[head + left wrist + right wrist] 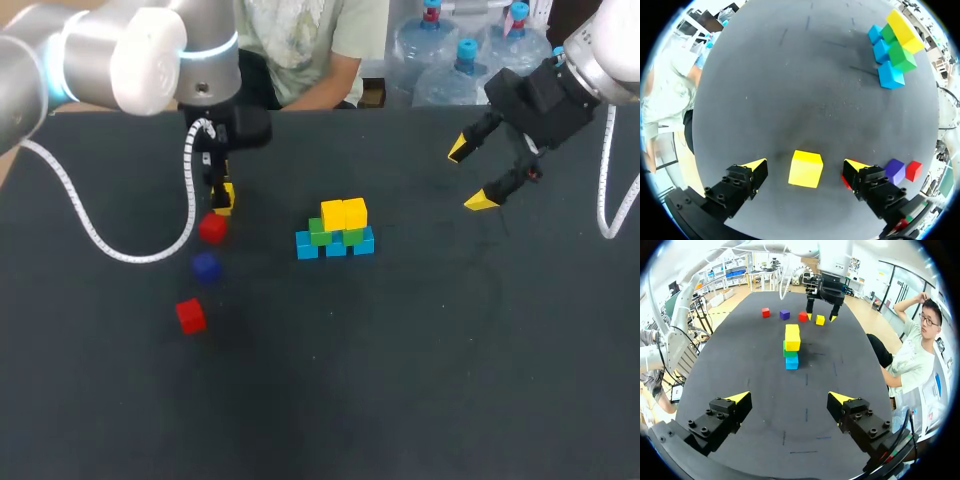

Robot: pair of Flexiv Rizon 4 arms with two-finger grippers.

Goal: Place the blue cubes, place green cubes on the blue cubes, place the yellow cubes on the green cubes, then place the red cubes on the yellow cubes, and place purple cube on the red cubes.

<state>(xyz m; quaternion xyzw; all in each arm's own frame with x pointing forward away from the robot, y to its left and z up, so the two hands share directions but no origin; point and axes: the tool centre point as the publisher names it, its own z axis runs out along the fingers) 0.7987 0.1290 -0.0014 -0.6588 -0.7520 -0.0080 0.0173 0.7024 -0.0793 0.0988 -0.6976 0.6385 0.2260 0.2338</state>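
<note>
A stack stands mid-table: three blue cubes (336, 246) in a row, two green cubes (320, 233) on them, two yellow cubes (344, 213) on top. My left gripper (217, 198) is low over the table to the stack's left, open, with a loose yellow cube (806, 169) between its fingers and untouched by them. A red cube (212, 228) lies beside one finger, then a purple cube (206, 266) and another red cube (191, 315) nearer the front. My right gripper (470, 177) hangs open and empty above the table, right of the stack (791, 346).
The black table (450, 350) carries only these cubes. The left arm's white coiled cable (110, 245) loops over the table's left part. A seated person is behind the far edge, not reaching over it.
</note>
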